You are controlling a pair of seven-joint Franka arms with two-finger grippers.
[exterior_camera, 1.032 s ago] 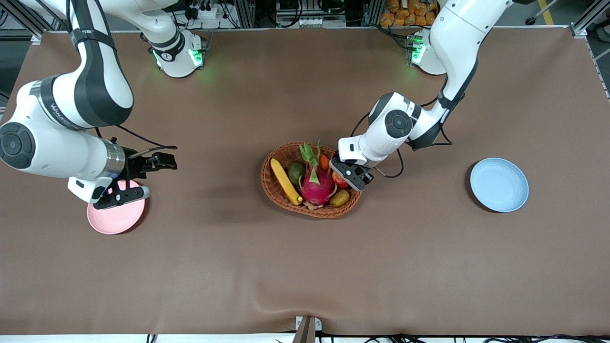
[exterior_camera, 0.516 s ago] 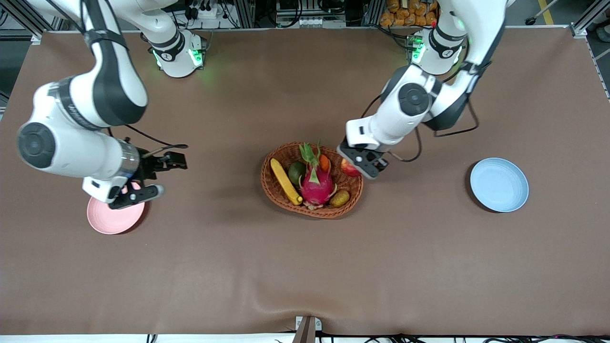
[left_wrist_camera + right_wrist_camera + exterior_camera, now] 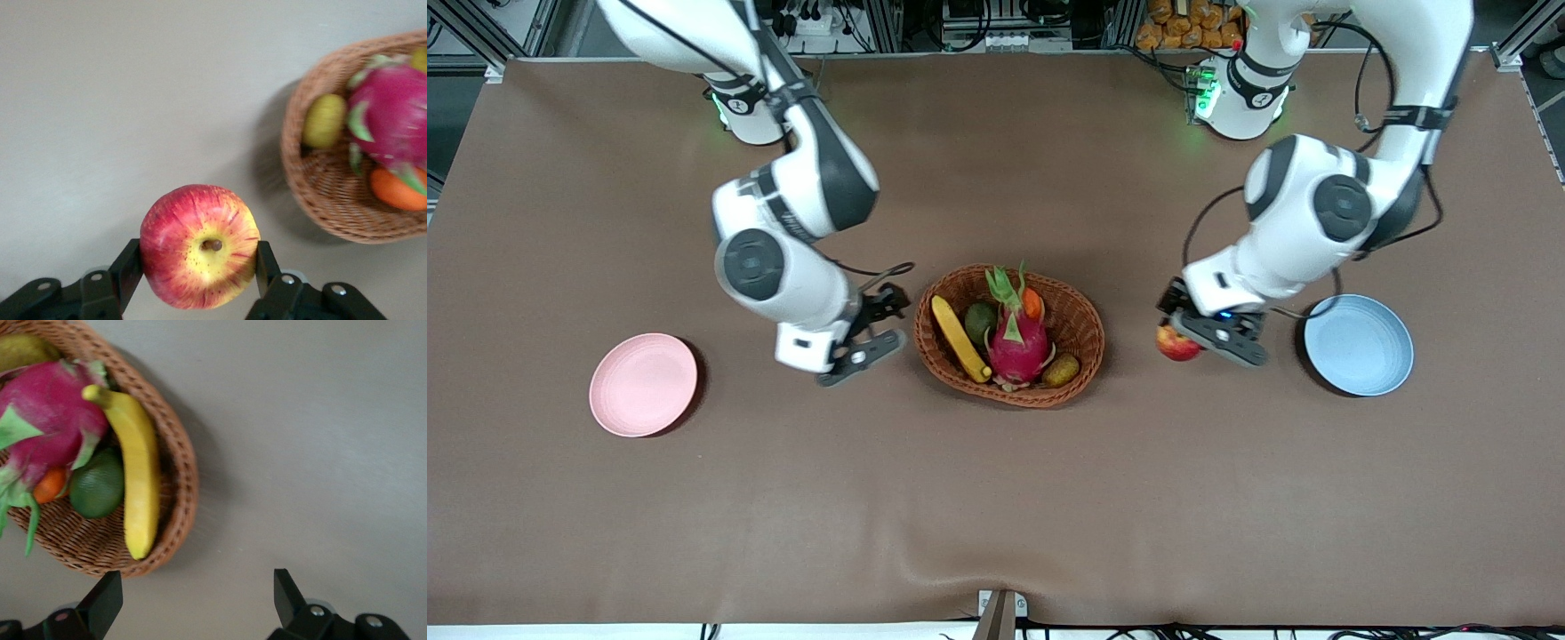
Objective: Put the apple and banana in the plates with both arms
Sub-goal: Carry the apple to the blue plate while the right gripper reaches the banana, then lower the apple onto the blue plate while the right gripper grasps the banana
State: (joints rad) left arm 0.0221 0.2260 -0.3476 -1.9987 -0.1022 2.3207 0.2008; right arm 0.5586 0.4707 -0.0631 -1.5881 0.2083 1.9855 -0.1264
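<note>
- The left gripper (image 3: 1199, 336) clamps the apple (image 3: 1176, 343) above the table, between basket (image 3: 1080, 307) and blue plate (image 3: 1359, 345).
- The right gripper (image 3: 871, 331), fingers apart, hovers beside the basket near the banana (image 3: 959, 338).

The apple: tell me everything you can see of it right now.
The apple is small and round, red with fine streaks and a yellow patch around its short brown stem, which faces the left wrist camera. Its skin looks smooth and whole. The left gripper is shut on it, one black finger on each side. It hangs in the air over bare table between the woven basket and the blue plate, touching only the fingers.
</note>
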